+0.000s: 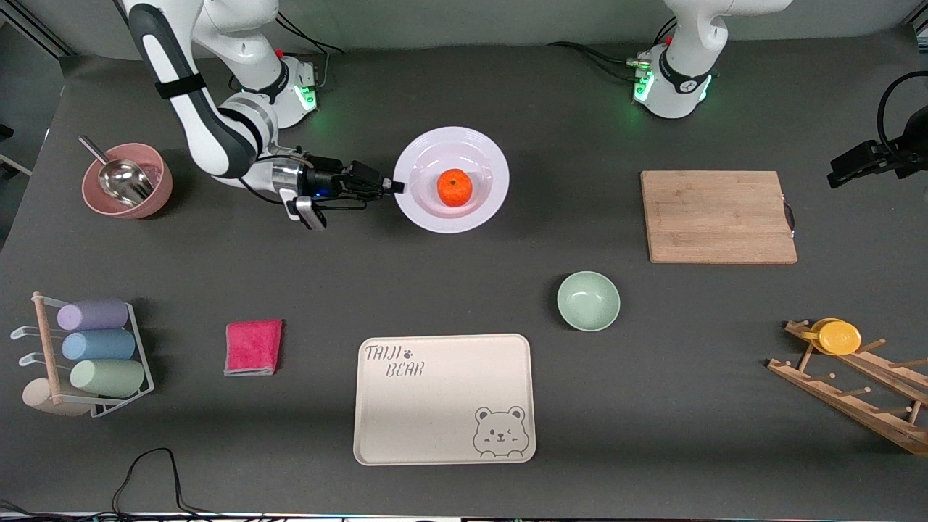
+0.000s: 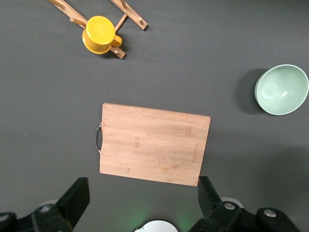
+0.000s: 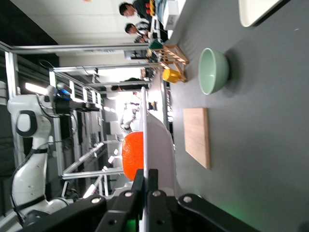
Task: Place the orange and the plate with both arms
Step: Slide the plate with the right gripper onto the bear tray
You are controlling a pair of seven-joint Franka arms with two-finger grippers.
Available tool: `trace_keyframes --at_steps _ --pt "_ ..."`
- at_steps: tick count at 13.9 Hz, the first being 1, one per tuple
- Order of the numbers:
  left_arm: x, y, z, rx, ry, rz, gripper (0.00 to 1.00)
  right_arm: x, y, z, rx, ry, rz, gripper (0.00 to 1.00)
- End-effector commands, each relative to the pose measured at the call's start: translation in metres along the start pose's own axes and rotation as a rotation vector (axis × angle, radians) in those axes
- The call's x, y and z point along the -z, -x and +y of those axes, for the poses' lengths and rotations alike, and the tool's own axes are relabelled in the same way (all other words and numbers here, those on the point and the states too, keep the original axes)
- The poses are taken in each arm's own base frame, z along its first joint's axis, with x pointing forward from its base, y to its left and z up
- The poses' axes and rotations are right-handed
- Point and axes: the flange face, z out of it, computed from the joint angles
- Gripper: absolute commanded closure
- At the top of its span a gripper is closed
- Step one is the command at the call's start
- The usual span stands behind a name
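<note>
Front view: the right claw (image 1: 397, 186) pinches the rim of the plate (image 1: 486, 210), with the orange (image 1: 454, 188) sitting in the plate's middle, held above the worktop (image 1: 464, 290) between the pink bowl (image 1: 159, 190) and the board (image 1: 718, 217). The tray (image 1: 444, 397) lies nearer the camera.

Left wrist view: the left claw (image 2: 142, 198) hangs spread wide over the board (image 2: 153, 144), waiting; the green bowl (image 2: 282, 89) sits well apart.

Right wrist view: the fingers (image 3: 151, 181) are pressed on the plate's (image 3: 161, 142) edge, with the orange (image 3: 133, 154) resting inside.
</note>
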Motion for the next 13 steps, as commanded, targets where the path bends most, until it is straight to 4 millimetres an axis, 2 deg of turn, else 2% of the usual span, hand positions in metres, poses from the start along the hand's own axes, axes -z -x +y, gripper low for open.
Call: trace_keyframes --at_steps 1,3,5,8,11,13 --pt "-0.001 0.001 -0.001 -0.015 0.0 0.009 0.0 0.026 -0.062 -0.003 0.005 0.029 -0.031 1.0" --pt "-0.001 0.0 -0.001 -0.015 0.001 0.01 0.0 0.024 -0.106 0.003 -0.004 0.007 -0.016 1.0" --pt "-0.001 0.0 -0.001 -0.015 0.001 0.013 0.0 0.02 -0.162 0.008 -0.006 -0.017 -0.001 1.0" --pt "-0.001 0.0 -0.001 -0.015 0.001 0.015 0.0 0.028 -0.244 0.017 0.0 -0.001 -0.008 1.0" --pt "-0.001 0.0 0.0 -0.015 0.004 0.018 0.0 0.028 -0.304 0.013 0.002 -0.017 0.001 1.0" --pt "-0.001 0.0 0.001 -0.015 0.005 0.018 0.0 0.025 -0.336 0.019 -0.002 -0.033 0.015 1.0"
